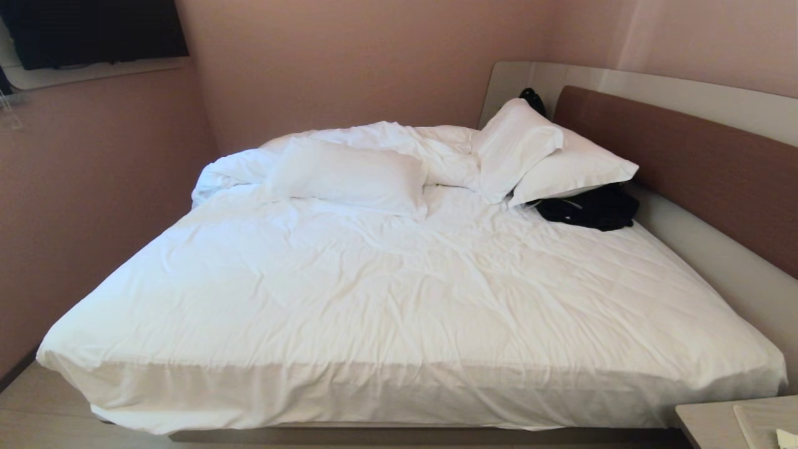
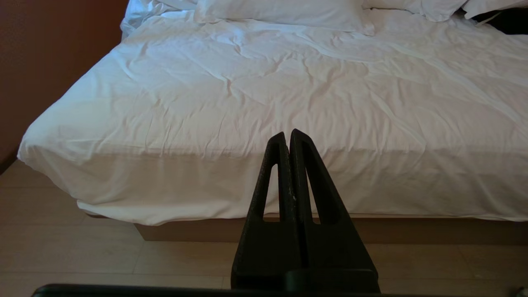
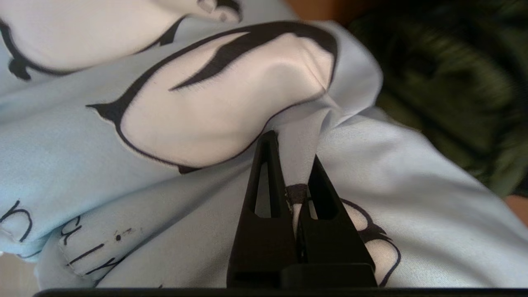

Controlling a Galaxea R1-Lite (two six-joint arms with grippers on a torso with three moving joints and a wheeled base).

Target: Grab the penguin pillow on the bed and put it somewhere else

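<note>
**Pillow in the grip, off the bed and waiting for a place to land**

The rectangular pale blue penguin pillow (image 3: 173, 123), printed with black-and-white penguins and dark handwriting-style text, is in the right gripper (image 3: 295, 165); its black fingers are pinched tight on a gathered fold of the fabric, seen only in the right wrist view. The pillow is nowhere in the head view, and exactly where it hangs cannot be told.

The large double bed (image 1: 399, 299), with rumpled white duvet and brown wooden headboard, carries only plain white pillows (image 1: 349, 174) at the far side and a dark bundle of cloth (image 1: 589, 209) at the far right. The left gripper (image 2: 288, 136) hangs at the near edge of the bed, fingers pressed together on nothing.

So the carry step looks to be in hand. The next move calls for bringing the pillow over a chosen spot, lowering it until it rests, then parting the fingers without snagging the fold.
</note>
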